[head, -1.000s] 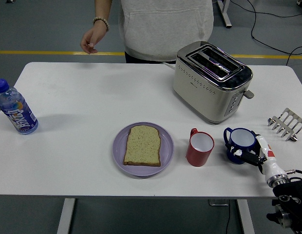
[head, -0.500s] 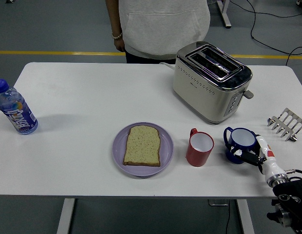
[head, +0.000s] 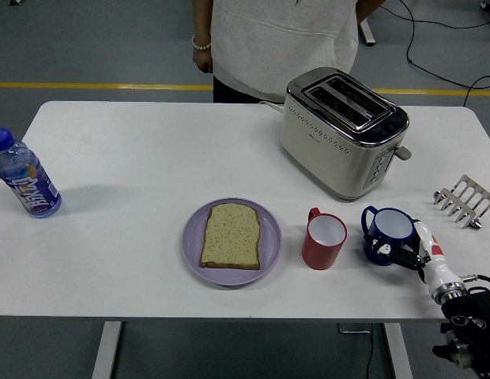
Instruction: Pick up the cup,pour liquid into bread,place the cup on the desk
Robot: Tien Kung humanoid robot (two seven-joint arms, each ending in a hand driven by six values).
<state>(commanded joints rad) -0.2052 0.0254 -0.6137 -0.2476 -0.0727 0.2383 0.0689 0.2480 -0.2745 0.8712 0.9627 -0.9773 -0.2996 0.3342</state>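
A blue cup [head: 389,230] with a white inside stands on the white table [head: 134,158] at the front right. My right hand [head: 411,251] comes in from the lower right corner. Its dark fingers [head: 401,257] lie against the cup's near side and a white finger [head: 426,241] runs along its right side. The cup rests on the table. A red cup [head: 322,241] stands just left of it. A slice of bread [head: 231,234] lies flat on a purple plate [head: 193,251] in the front middle. My left arm is out of view.
A silver toaster [head: 342,130] stands behind the cups. A metal toast rack [head: 465,200] is at the right edge, and a blue water bottle [head: 24,175] lies at the far left. A person [head: 284,39] stands at the far side, hand [head: 202,59] hanging down.
The person has stepped to the right and lowered the hand to their side. The blue cup has shifted very slightly left under my right hand, which has hardly moved.
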